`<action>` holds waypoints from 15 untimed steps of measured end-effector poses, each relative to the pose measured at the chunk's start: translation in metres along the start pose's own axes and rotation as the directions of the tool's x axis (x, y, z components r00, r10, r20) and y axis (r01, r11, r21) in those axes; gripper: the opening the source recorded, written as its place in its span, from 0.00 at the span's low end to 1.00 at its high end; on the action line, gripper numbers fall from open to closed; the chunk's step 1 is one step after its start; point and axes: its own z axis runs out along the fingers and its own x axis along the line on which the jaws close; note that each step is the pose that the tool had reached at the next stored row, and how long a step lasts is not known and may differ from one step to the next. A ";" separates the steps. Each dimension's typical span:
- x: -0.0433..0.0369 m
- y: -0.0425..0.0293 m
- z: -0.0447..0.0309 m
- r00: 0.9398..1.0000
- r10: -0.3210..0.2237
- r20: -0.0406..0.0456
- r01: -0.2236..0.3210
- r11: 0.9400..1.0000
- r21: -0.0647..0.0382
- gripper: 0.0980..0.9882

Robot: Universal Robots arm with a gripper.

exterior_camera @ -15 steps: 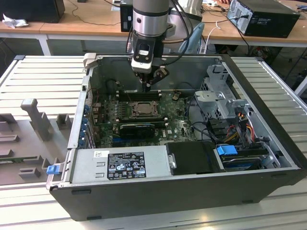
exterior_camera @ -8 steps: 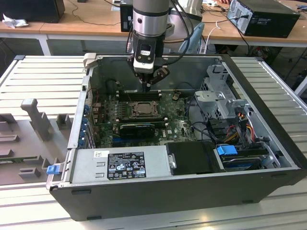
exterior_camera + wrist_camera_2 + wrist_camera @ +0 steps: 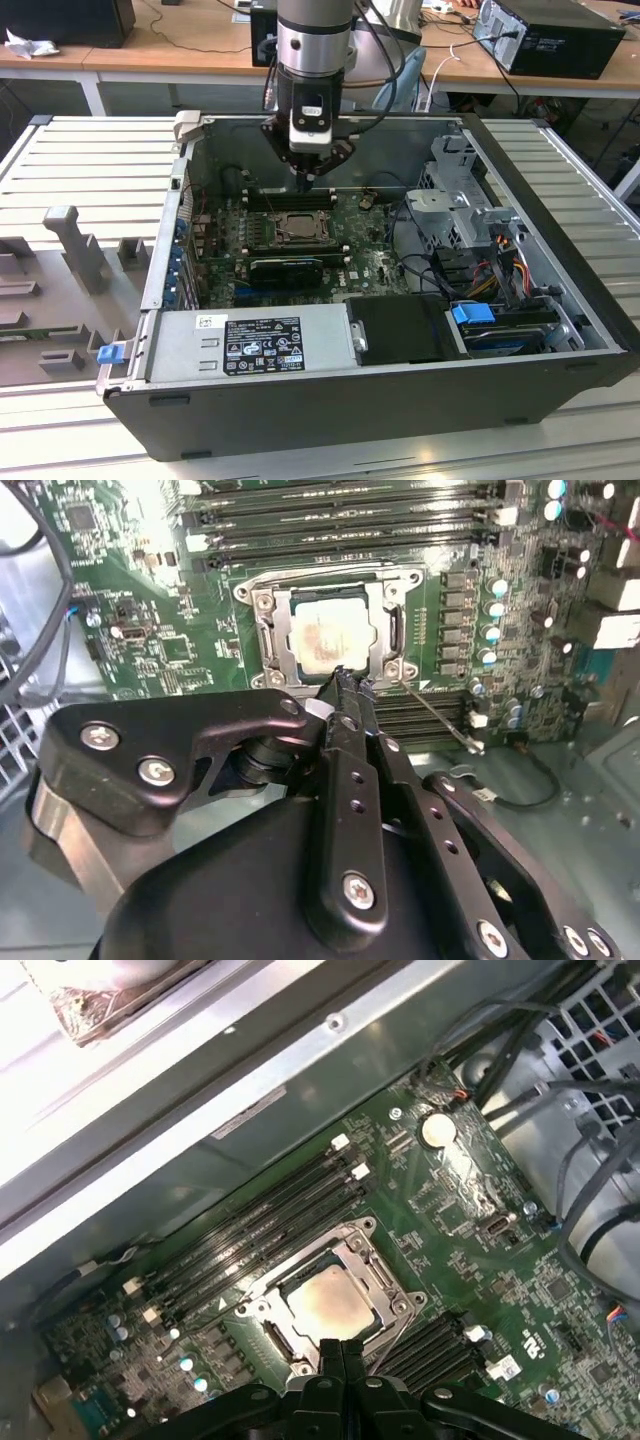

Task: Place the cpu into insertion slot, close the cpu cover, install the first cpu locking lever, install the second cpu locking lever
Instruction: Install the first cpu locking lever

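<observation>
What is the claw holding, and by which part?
Nothing, it seems. The claw is pinched shut, its tips by the edge of the cpu cover.

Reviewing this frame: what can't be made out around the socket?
Insertion slot: near edge hidden behind the gripper in both wrist views.
Cpu: seating too small to judge in the exterior view.
Gripper: body cut off by the second wrist view's edge.

The cpu [image 3: 325, 640] is glinting pale silver-tan inside the dull-grey cpu cover [image 3: 283, 610], the motherboard [image 3: 150, 630] is glowing green, the gripper [image 3: 345, 678] is showing matt black, and a blue tab [image 3: 473, 313] is standing out at the cpu's four o'clock in the exterior view.
</observation>
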 end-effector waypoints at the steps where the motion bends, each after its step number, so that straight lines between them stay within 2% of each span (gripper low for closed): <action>1: 0.0000 0.0000 0.0000 1.000 -0.014 0.000 0.014 1.000 0.000 0.01; 4: 0.0000 0.0000 0.0000 0.998 -0.058 -0.001 0.058 0.998 0.001 0.01; 9: 0.0000 0.0000 0.0001 0.991 -0.134 -0.002 0.134 0.991 0.001 0.01; 11: 0.0000 0.0000 0.0001 0.985 -0.175 -0.002 0.175 0.985 0.002 0.01; 15: 0.0000 0.0000 0.0002 0.976 -0.218 -0.002 0.218 0.976 0.002 0.01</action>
